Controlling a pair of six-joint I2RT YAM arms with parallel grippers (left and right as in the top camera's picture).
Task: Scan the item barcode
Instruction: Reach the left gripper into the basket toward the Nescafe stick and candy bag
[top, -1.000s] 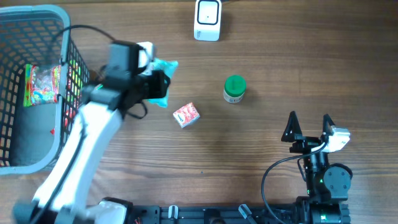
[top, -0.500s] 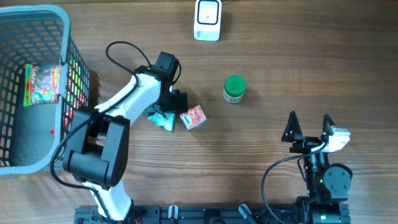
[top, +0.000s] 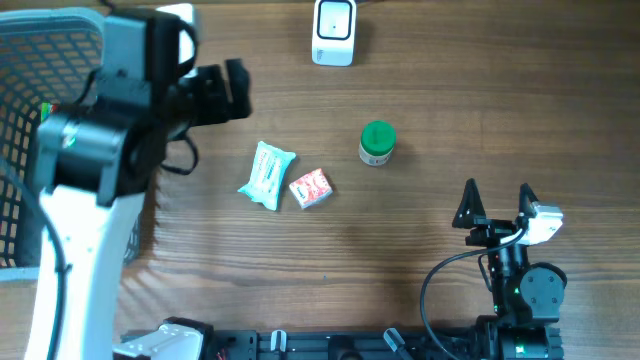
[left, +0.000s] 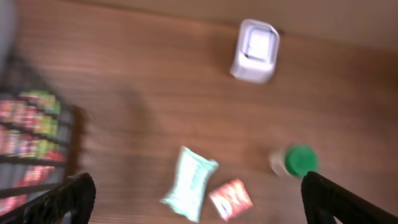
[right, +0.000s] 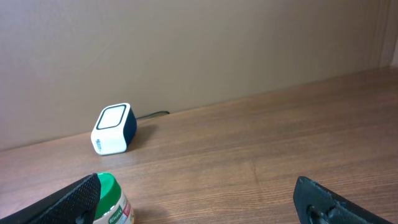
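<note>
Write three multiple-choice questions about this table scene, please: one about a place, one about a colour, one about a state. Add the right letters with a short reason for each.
1. Where does the pale packet lie?
A. in the basket
B. beside the red packet
C. against the scanner

2. What colour is the lid of the bottle?
A. green
B. blue
C. white

3. How is the left claw?
A. shut on the pale packet
B. shut and empty
C. open and empty

Answers:
1 B: both packets lie side by side on the table, apart from the basket and the scanner.
2 A: the overhead view shows a round green top.
3 C: in the left wrist view its fingers stand far apart, with nothing between them.
</note>
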